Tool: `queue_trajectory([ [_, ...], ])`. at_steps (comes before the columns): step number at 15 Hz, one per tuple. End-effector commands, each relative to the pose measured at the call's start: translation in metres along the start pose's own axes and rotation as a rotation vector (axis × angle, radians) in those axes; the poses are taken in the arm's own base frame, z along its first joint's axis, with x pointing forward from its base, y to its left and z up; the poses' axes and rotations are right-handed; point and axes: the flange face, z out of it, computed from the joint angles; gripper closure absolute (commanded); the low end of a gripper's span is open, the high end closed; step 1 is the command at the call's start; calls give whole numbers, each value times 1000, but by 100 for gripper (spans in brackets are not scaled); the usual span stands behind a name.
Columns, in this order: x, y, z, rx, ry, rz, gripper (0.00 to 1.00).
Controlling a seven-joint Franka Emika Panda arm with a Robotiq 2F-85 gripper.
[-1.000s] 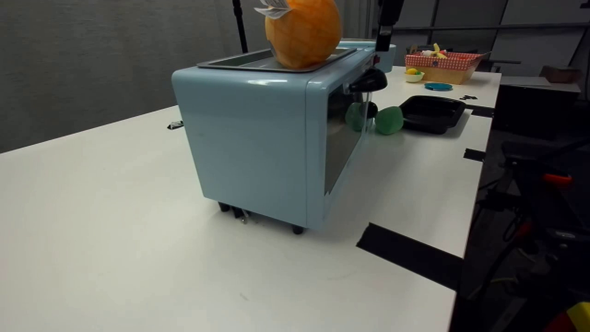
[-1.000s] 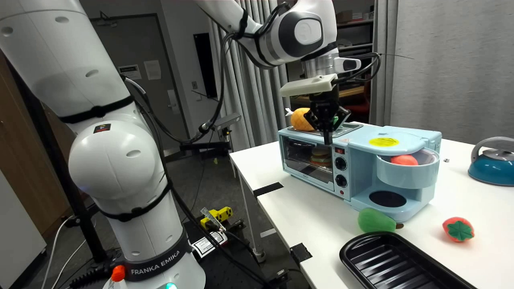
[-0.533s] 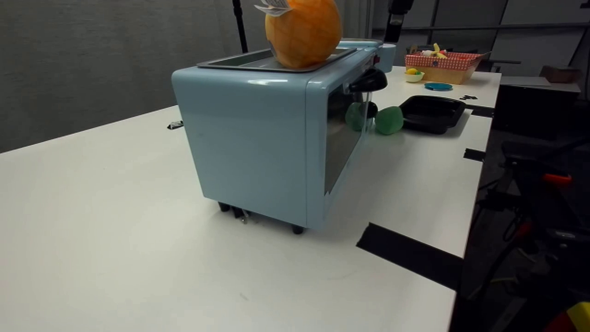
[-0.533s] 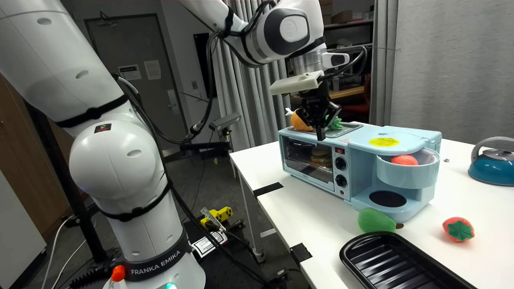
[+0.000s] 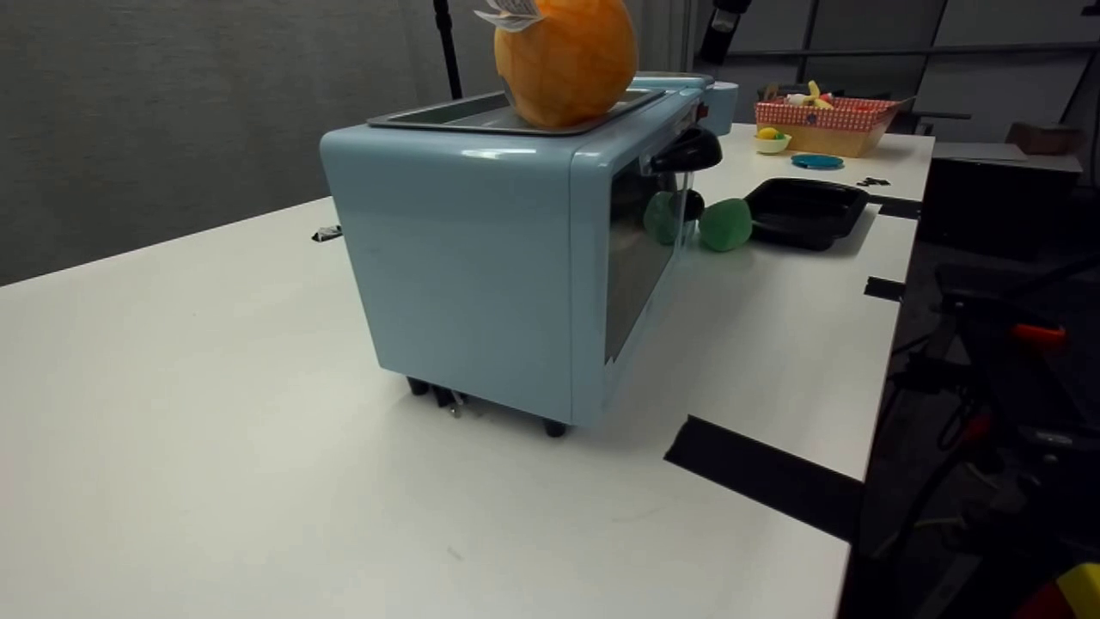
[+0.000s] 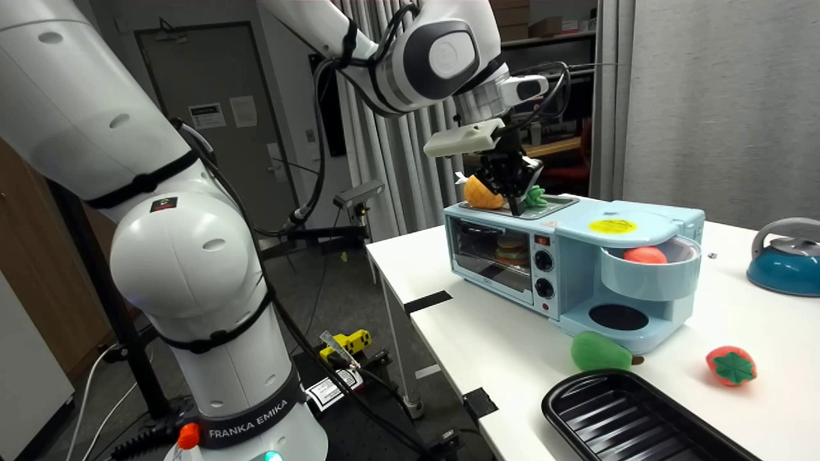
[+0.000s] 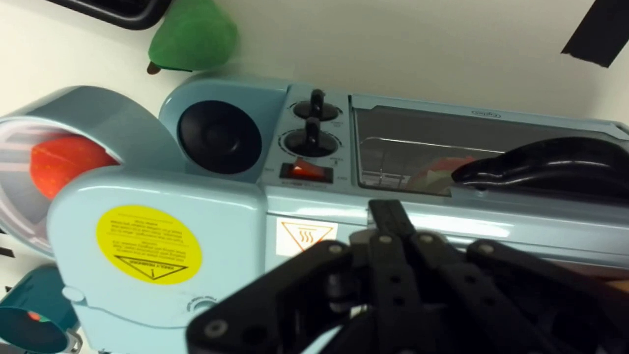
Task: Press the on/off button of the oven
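Observation:
The pale-blue oven (image 5: 464, 266) stands on the white table and shows in both exterior views (image 6: 572, 269). Its red rocker on/off button (image 6: 542, 241) sits above two black knobs on the front panel. In the wrist view the button (image 7: 307, 170) is tilted, with one side raised and a bright spot on it. My gripper (image 7: 388, 211) is shut and empty, its fingertips pressed together. In the wrist view the tips overlap the oven's top front edge, to the right of the button. In an exterior view the gripper (image 6: 515, 206) hangs near the top tray, apart from the button.
An orange ball (image 6: 482, 192) and a green toy (image 6: 534, 196) are on the oven's top tray (image 6: 551, 208). The black door handle (image 7: 550, 167) juts out at the front. A green pear (image 6: 599, 351), a black pan (image 6: 615, 378) and a strawberry (image 6: 731, 366) lie on the table.
My shut gripper has moved up a little. The oven and the objects have not moved.

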Motion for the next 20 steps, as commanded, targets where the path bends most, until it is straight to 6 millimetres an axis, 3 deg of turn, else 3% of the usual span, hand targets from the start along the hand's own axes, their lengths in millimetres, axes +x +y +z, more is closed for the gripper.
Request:
queue_trajectory([
  [1,-10,-1,-5,-23,53,25,100],
  [5,-13,-1,-5,-29,65,36,96],
  [6,-14,-1,-5,-29,63,37,72],
  [8,-14,0,-5,-31,61,36,69],
  [17,-16,0,-7,-29,58,33,2],
  [20,-17,1,-8,-29,58,36,0],
])
